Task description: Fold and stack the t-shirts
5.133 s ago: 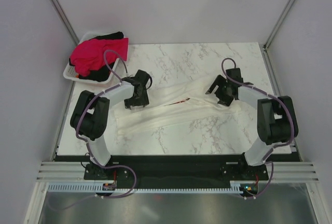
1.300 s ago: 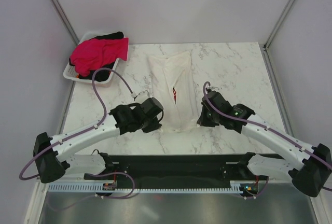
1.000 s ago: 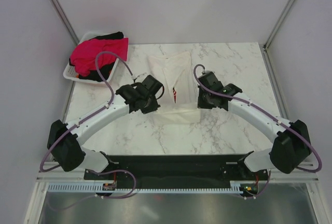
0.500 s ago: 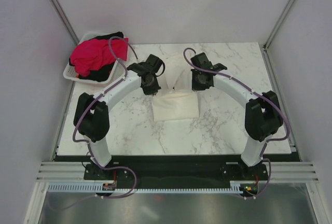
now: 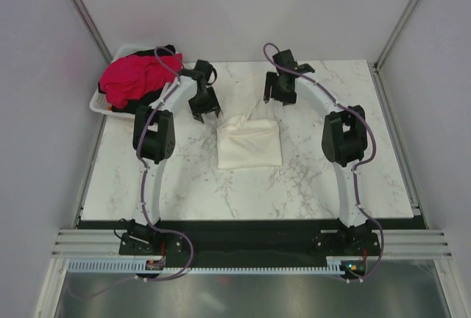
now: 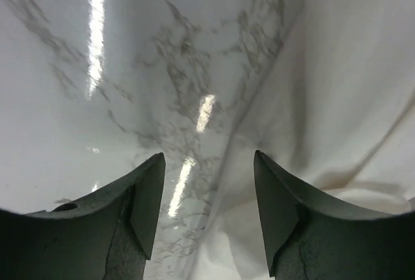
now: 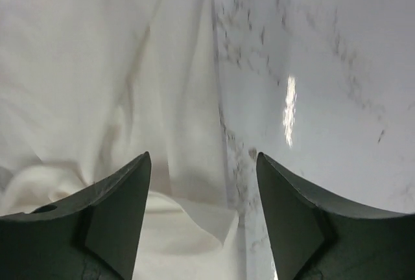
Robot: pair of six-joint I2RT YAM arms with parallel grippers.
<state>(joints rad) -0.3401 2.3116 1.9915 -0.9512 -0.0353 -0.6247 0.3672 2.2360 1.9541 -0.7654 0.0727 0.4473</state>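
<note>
Top external view shows you both arms stretched far forward; left gripper [image 5: 204,104] and right gripper [image 5: 280,91] hang spread and empty, just beyond the far corners of the folded white t-shirt [image 5: 249,143] on the marble table [image 5: 331,178]; the red-pink t-shirt [image 5: 136,79] and black t-shirt [image 5: 163,51] lie in the white basket [image 5: 101,106] at far left.

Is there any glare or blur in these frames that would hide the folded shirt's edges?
Left wrist: bright glare streaks on the marble table, none on the white t-shirt; its edge is readable. Right wrist: one small glare patch on the marble, cloth folds clear. Top external: even light, no glare, only soft shadows.
</note>
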